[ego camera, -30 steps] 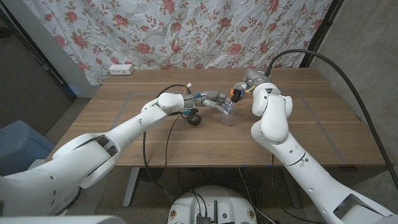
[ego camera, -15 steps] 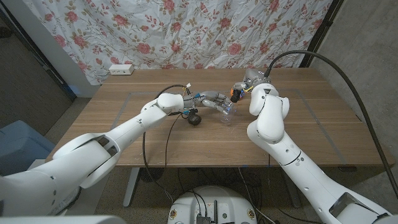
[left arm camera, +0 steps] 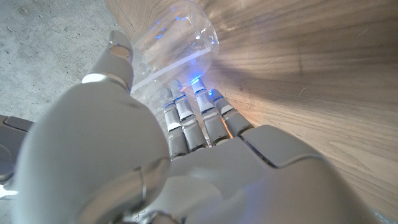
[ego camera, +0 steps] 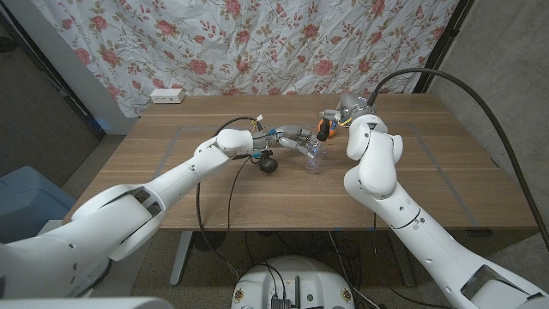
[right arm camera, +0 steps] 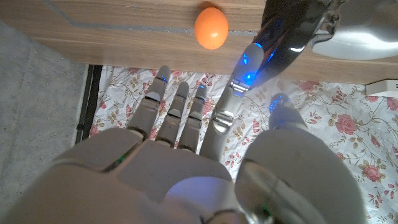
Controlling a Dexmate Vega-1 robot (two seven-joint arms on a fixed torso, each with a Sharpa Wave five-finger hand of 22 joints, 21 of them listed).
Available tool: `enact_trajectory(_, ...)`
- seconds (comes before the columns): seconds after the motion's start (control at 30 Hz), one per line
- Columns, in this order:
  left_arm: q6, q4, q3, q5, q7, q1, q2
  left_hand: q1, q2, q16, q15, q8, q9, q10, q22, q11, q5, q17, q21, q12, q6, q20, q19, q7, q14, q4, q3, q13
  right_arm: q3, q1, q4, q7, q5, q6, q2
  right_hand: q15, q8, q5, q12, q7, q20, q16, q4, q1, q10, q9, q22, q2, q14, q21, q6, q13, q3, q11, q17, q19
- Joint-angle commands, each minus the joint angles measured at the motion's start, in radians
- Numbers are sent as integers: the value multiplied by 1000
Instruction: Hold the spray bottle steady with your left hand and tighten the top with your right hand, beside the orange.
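A clear plastic spray bottle (ego camera: 315, 155) stands out from my left hand (ego camera: 294, 139), which grips it near the middle of the table. In the left wrist view my fingers (left arm camera: 194, 120) wrap the bottle (left arm camera: 180, 38); its top is hidden from me. The orange (ego camera: 324, 130) lies just behind the bottle, also seen as the orange (right arm camera: 211, 27). My right hand (ego camera: 340, 114) hovers by the orange, partly behind its own forearm. The right hand (right arm camera: 186, 118) has its fingers spread and holds nothing, reaching toward my left hand (right arm camera: 283, 34).
A small black round object (ego camera: 268, 164) sits under my left wrist. A white power strip (ego camera: 167, 96) lies at the back left edge. A thick black cable (ego camera: 446, 81) arcs over the table's right side. A floral curtain hangs behind.
My right hand and forearm have shifted slightly toward the back right. The left hand, bottle and orange stay where they were.
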Motion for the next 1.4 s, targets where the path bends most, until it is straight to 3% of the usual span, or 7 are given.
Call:
enact_trajectory(0.03, 6, -12, -2, 0, 3, 5, 6, -40, 150, -3, -107, 192, 3, 33, 3, -23, 9, 2, 1, 3, 60, -50, 6, 5, 10, 17, 23, 1, 3, 10, -36, -8, 47, 32, -71, 16, -24, -17, -6, 4, 4, -8, 23, -73, -15, -14, 5, -5, -10, -4, -25, 3, -29, 9, 10, -15)
enact_trajectory(0.23, 3, -14, -4, 1, 5, 4, 9, -41, 150, -4, -109, 193, 3, 32, 3, -22, 9, 3, 2, 1, 63, -50, 7, 6, 8, 17, 23, 1, 5, 17, -60, 24, 41, 47, -110, 41, -70, -17, -14, 9, 11, -25, 35, -124, -57, -23, 5, -3, -43, -5, -105, 4, -48, 35, 16, -27)
enact_trajectory(0.43, 2, -17, -5, 0, 4, 4, 10, -42, 150, -3, -107, 193, 3, 32, 3, -22, 9, 3, 2, 1, 61, -49, 8, 6, 9, 18, 22, 0, 21, 21, -88, 53, 54, 82, -148, 64, -122, -13, -16, 28, 26, -44, 27, -141, -98, -22, 5, 3, -83, -8, -202, 5, -54, 70, 22, -50)
enact_trajectory(0.83, 13, -40, -9, 1, 1, 3, 24, -45, 149, -4, -108, 193, 3, 33, 3, -23, 9, 2, 2, 0, 62, -48, 7, 3, 10, 18, 22, 1, 79, 3, -137, 25, 136, 160, -222, 93, -183, -9, -17, 39, 62, -74, 4, -142, -158, -7, 4, 14, -141, -13, -343, 7, -55, 85, 27, -96)
enact_trajectory(1.0, 9, -32, -9, 0, -4, -3, 22, -45, 149, -5, -107, 193, 3, 33, 3, -23, 8, 2, 1, 0, 61, -47, 7, 3, 10, 18, 21, 1, 105, -2, -152, 9, 183, 187, -259, 94, -203, -7, -19, 26, 59, -85, -14, -123, -186, -8, 3, 20, -162, -15, -381, 7, -48, 77, 26, -115)
enact_trajectory(1.13, 5, -27, -9, 1, -4, -5, 20, -45, 148, -4, -108, 194, 3, 32, 3, -24, 8, 3, 1, -1, 62, -48, 7, 3, 10, 17, 20, 1, 130, -6, -164, -1, 239, 207, -291, 102, -225, -9, -22, 11, 50, -97, -42, -91, -222, -8, 3, 25, -184, -13, -429, 7, -36, 72, 26, -128)
enact_trajectory(1.4, 4, -39, -18, -5, 11, 5, 24, -46, 147, -4, -108, 194, 3, 33, 3, -23, 8, 3, 1, -2, 62, -48, 6, 3, 10, 17, 19, 1, 198, -40, -180, -98, 391, 288, -377, 111, -280, -11, -22, -50, 64, -122, -86, -33, -286, -6, 2, 27, -238, -14, -555, 9, -16, 67, 26, -165)
